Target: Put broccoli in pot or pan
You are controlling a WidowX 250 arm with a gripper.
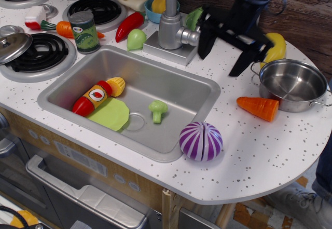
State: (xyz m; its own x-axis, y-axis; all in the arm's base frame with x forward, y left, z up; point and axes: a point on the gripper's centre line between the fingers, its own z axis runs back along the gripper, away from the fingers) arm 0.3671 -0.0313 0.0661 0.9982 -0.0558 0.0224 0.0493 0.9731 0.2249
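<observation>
At the front, the speckled white bench (270,156) curves round to its right end, with bare top near that edge. The purple onion (201,141) sits just at the sink's front right corner, well below the claw. The sink (67,78) is a sunken steel basin with a raised rim all round. Inside it the broccoli (157,110) lies on the floor near the drain ring, down and to the left of the claw, apart from everything else. Farther left in the basin a green leaf (109,114) lies flat with a red and yellow bottle (94,97) resting at its edge.

Right of the basin, an orange carrot (259,108) lies just beside the pot (293,84), which stands upright and empty, below and right of the claw. A yellow fruit (276,47) lies behind the pot.

The claw (224,44) hangs above the bench between faucet and pot, its two dark fingers (206,37) spread wide apart and holding nothing.

Directly left of it stands the faucet (170,24), with a green cabbage (195,17) partly hidden behind. Farther left are a pale pear (136,39), a red pepper (129,26), a can (84,32) and the stove burners (39,55). A wooden wall (306,11) closes the back.
</observation>
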